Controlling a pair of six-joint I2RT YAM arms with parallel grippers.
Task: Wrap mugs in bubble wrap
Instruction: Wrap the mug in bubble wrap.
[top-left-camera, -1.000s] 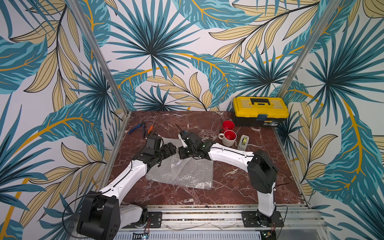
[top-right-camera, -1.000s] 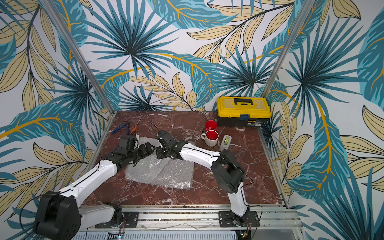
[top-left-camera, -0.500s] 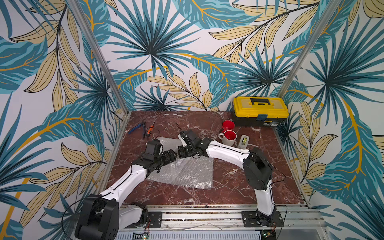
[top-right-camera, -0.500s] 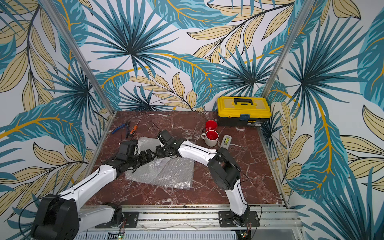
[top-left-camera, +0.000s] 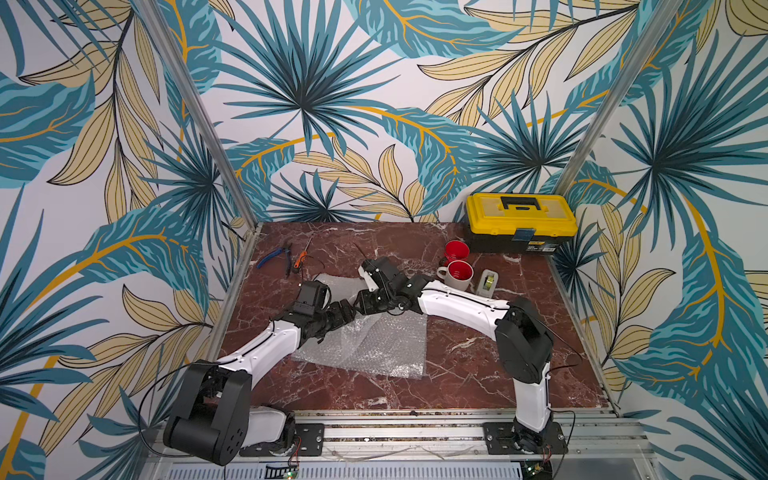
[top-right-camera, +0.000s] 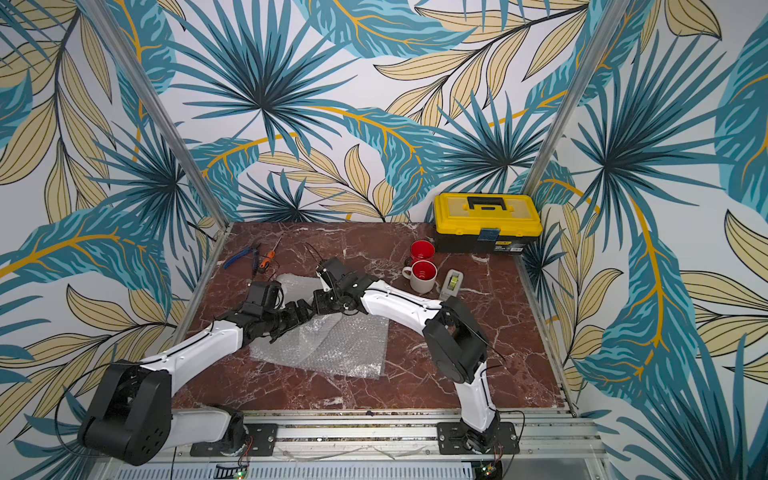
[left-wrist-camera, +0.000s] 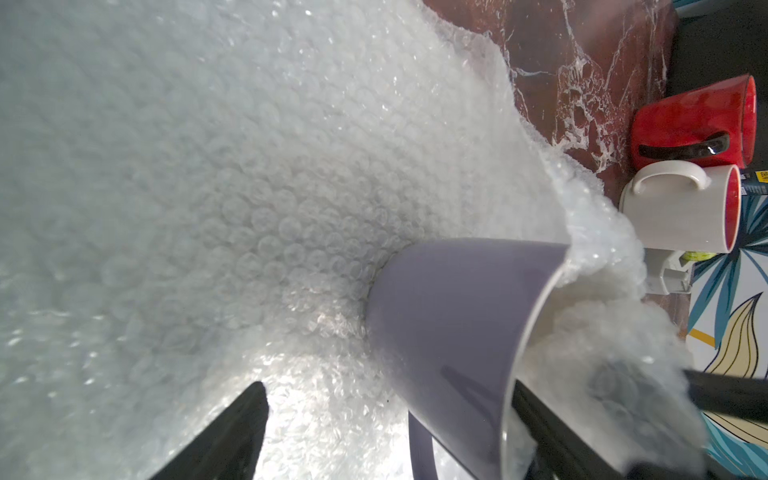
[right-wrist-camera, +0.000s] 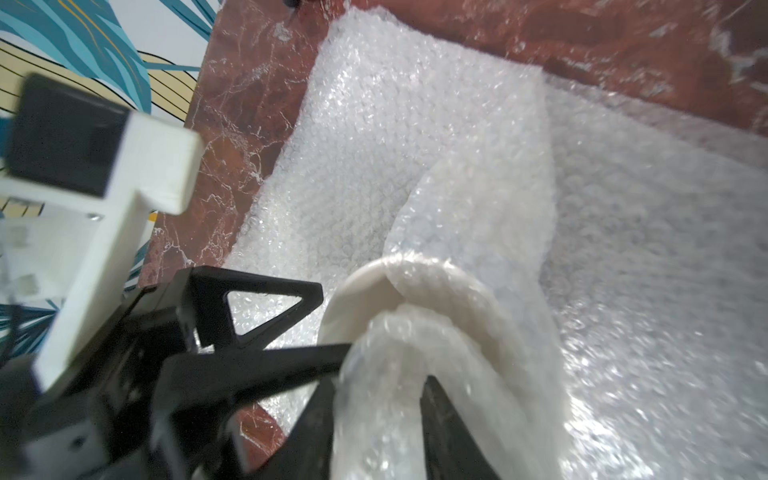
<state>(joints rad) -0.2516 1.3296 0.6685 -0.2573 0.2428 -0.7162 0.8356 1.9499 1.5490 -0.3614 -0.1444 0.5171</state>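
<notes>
Both arms meet over the middle of the red-brown marble table (top-left-camera: 457, 374). A clear, crinkly sheet of bubble wrap (top-left-camera: 374, 349) lies flat there, its far part gathered up under the grippers. A pale lavender ceramic mug with a white inside (left-wrist-camera: 449, 316) stands on that wrap, slightly tilted; in both top views the grippers hide it. A fold of bubble wrap runs over the lavender mug's rim and down into its mouth. Left gripper (top-left-camera: 348, 311): jaws wide apart, holding nothing; one finger (left-wrist-camera: 548, 432) reaches inside the mouth beside the tucked wrap, the other finger (left-wrist-camera: 232, 428) sits outside, clear of the mug wall. Right gripper (right-wrist-camera: 380, 399): jaws part-way apart, straddling the bunched wrap at the rim; the view is blurred, and the bunch looks loose rather than pinched. The all-red mug (top-left-camera: 456, 251) and the white mug with a red inside (top-left-camera: 457, 275) stand upright side by side near a yellow plastic toolbox (top-left-camera: 521, 222), with a small grey spirit level (top-left-camera: 488, 283) just beside the white one.
</notes>
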